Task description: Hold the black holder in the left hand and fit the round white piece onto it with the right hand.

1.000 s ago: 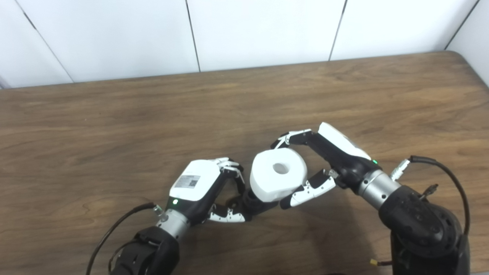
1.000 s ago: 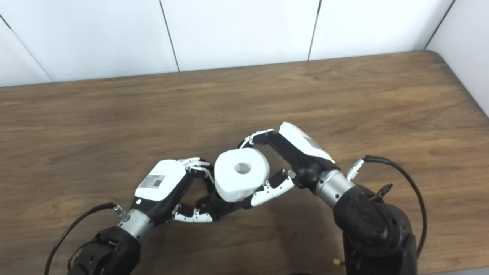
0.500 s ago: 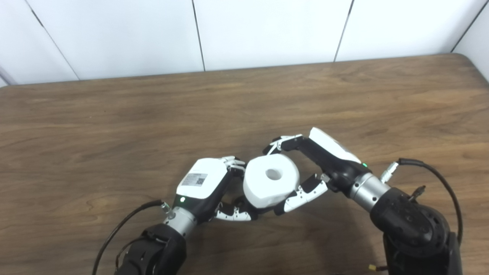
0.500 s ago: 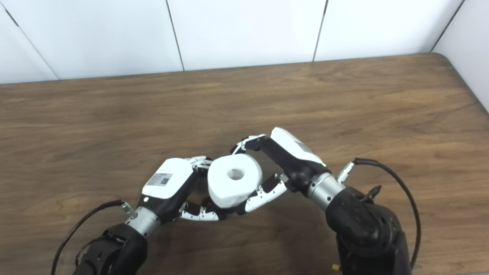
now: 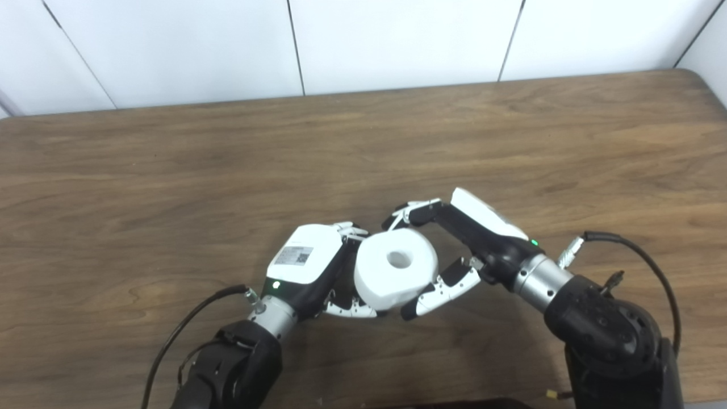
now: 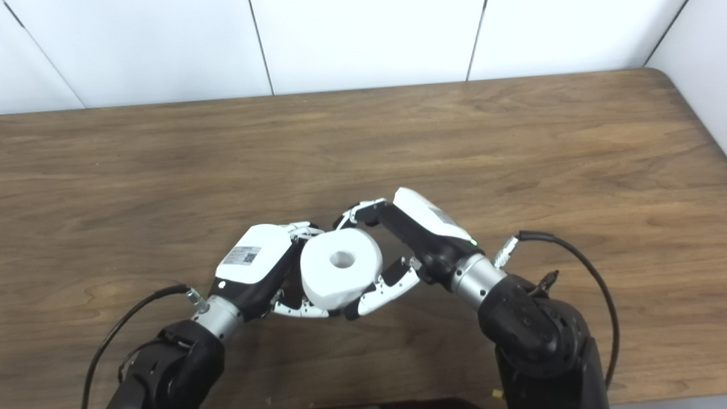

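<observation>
A bare test bench of a robotics lab is suggested; a dark wood-grain table (image 5: pixel 170 165) is set against plain white wall panels (image 5: pixel 397 40) divided by thin dark seams; exposed black cables (image 5: pixel 642 255) with metal connectors are seen at the robot's wrists; no household or shop furnishings are shown.

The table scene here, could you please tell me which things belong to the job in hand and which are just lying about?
Part of the job:
- round white piece, gripped by the right hand
- left hand, curled beside and under the piece; the black holder is hidden here

Just there:
- wooden table
- arm cables
Nothing else lies on the table in view.
</observation>
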Robot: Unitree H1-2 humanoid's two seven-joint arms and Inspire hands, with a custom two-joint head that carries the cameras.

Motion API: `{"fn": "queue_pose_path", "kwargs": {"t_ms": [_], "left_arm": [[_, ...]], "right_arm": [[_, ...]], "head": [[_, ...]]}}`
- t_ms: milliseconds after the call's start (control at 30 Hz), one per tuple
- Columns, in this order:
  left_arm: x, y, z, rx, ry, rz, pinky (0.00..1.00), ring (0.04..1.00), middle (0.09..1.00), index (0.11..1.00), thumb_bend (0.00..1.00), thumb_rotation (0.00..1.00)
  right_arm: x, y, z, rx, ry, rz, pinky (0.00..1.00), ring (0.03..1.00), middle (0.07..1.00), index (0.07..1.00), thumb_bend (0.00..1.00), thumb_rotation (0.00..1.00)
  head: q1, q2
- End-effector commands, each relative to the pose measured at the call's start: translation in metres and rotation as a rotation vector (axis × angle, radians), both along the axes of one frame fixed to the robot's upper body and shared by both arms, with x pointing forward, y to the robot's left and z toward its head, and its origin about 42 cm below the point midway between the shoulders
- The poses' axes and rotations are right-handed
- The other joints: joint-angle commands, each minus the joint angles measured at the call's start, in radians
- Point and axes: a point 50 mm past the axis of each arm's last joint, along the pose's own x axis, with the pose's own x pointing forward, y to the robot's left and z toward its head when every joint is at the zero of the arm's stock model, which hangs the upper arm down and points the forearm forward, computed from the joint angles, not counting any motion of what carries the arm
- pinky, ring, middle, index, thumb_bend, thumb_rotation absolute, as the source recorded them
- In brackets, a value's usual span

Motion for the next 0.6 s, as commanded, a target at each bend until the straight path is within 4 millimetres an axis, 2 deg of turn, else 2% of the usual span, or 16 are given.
{"fn": "queue_pose_path", "kwargs": {"t_ms": [0,233,567], "left_arm": [[-0.005,-0.001,-0.009,0.041,0.067,-0.024,0.84,0.873,0.795,0.486,0.52,0.05],[-0.006,-0.003,-0.007,0.040,0.065,-0.024,0.83,0.869,0.792,0.486,0.52,0.05],[-0.007,-0.003,-0.007,0.039,0.066,-0.026,0.84,0.871,0.794,0.486,0.52,0.05]], "right_arm": [[0.000,0.002,0.008,0.010,-0.058,0.002,0.79,0.879,0.762,0.483,0.52,0.14],[-0.002,0.004,0.003,-0.001,-0.072,0.004,0.76,0.872,0.760,0.483,0.52,0.14],[-0.005,0.001,-0.007,-0.013,-0.093,-0.006,0.76,0.876,0.761,0.482,0.52,0.14]], "head": [[0.000,0.001],[0.001,0.005],[-0.001,0.001]]}}
